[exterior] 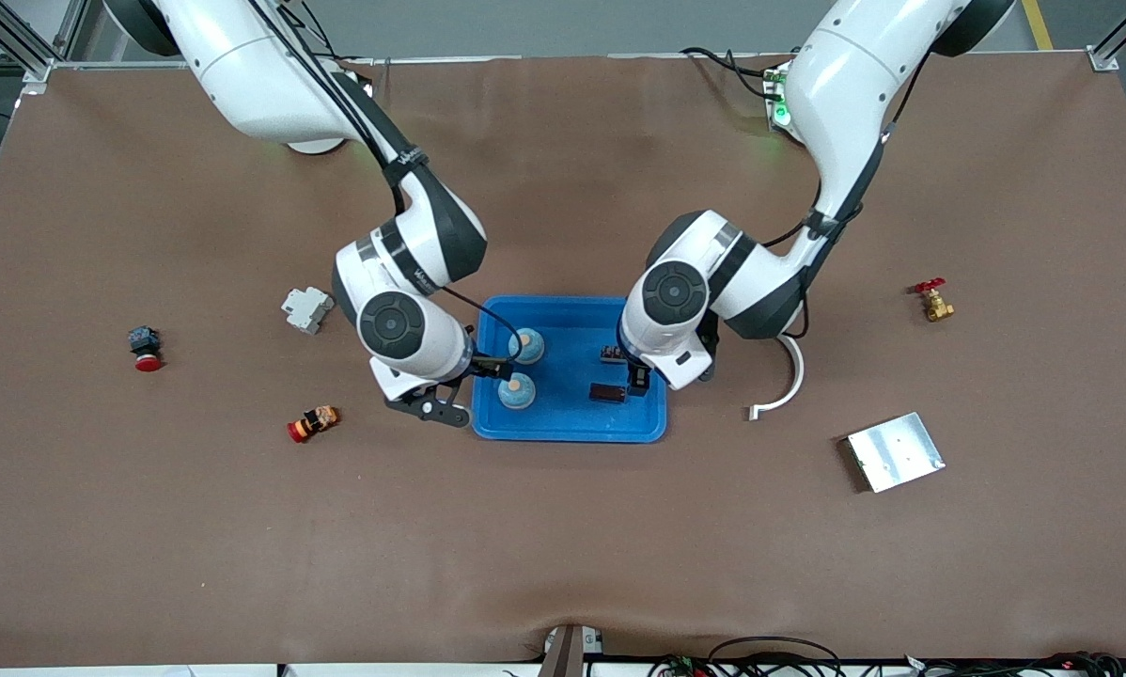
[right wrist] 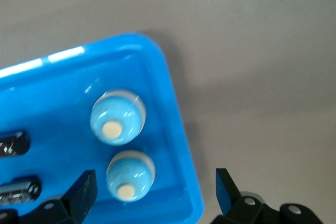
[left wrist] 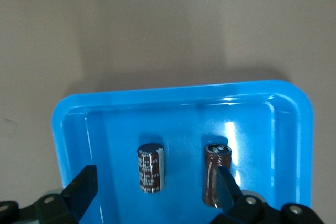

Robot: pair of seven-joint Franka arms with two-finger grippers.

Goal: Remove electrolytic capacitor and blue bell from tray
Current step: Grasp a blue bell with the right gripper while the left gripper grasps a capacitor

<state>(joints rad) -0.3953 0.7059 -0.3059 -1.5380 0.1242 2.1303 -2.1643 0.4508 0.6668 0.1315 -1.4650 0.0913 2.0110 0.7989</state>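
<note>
Brown cloth, glossy blue tray (exterior: 568,428), domed bells (exterior: 517,391)

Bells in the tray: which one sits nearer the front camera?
The bell beside the right gripper, near the tray edge; the other bell sits farther back.

2 bells (exterior: 522,369) and 2 capacitors (exterior: 608,374) crowd the blue tray (exterior: 569,431); brown table (exterior: 563,545) around lies open

Two glossy white robot arms with dark grey joint bands and round grey end caps, black cables running along each, a green light on the left arm, and black two-finger grippers with silver screws.
</note>
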